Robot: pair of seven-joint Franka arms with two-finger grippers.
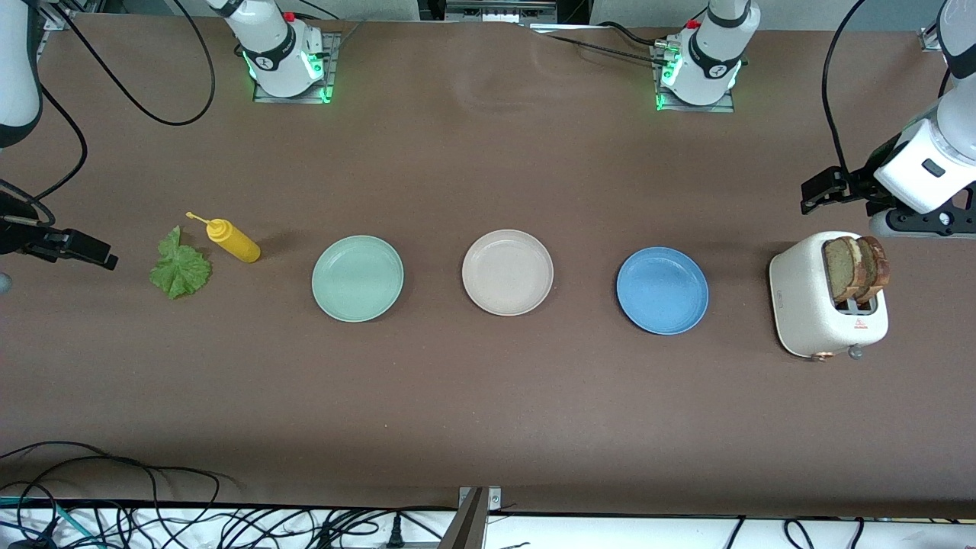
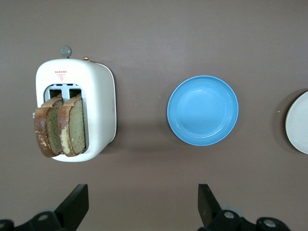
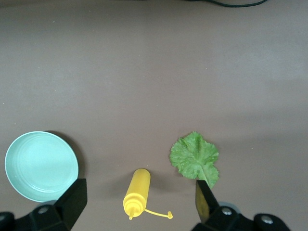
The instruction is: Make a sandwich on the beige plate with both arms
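Observation:
The beige plate (image 1: 507, 272) (image 2: 299, 122) lies empty at the middle of the table. Two brown bread slices (image 1: 855, 267) (image 2: 60, 129) stand upright in the slots of a white toaster (image 1: 808, 305) (image 2: 98, 106) at the left arm's end. A ruffled green lettuce leaf (image 1: 179, 268) (image 3: 195, 158) lies flat at the right arm's end. My left gripper (image 1: 817, 192) (image 2: 143, 207) hangs open and holds nothing, over bare table beside the toaster. My right gripper (image 1: 95, 252) (image 3: 140, 190) is open too, over the table by the lettuce and the bottle.
A yellow squeeze bottle (image 1: 235, 241) (image 3: 137, 190) stands upright beside the lettuce. A mint green plate (image 1: 357, 277) (image 3: 41, 166) and a blue plate (image 1: 662, 290) (image 2: 202, 110) flank the beige one in a row. Cables run along the table's edge nearest the front camera.

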